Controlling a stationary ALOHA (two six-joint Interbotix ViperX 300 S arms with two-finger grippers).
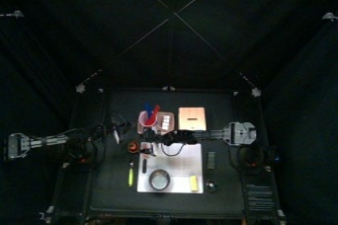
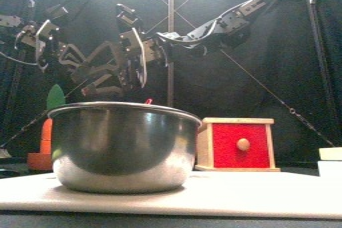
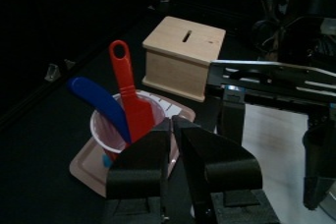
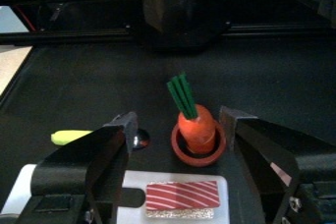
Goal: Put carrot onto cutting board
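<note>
The carrot (image 4: 197, 128) is orange with a green top. It stands upright on a small red ring on the black table, just off the white cutting board (image 4: 184, 214). My right gripper (image 4: 182, 122) is open, with a jaw showing on each side of the carrot; I cannot tell whether it touches. In the front view the carrot (image 2: 47, 140) stands at the far left, beside the board (image 2: 267, 197). In the top view the right gripper (image 1: 169, 148) reaches across the board's (image 1: 185, 165) far end. My left gripper (image 3: 178, 138) is part open and empty, above a pink cup.
A steel pot (image 2: 123, 147) stands on the board near the front. The pink cup (image 3: 125, 130) holds a red spatula and a blue spoon on a tan slab. A wooden box (image 3: 184, 56) with a slot stands behind. A red striped piece (image 4: 184, 194) lies on the board.
</note>
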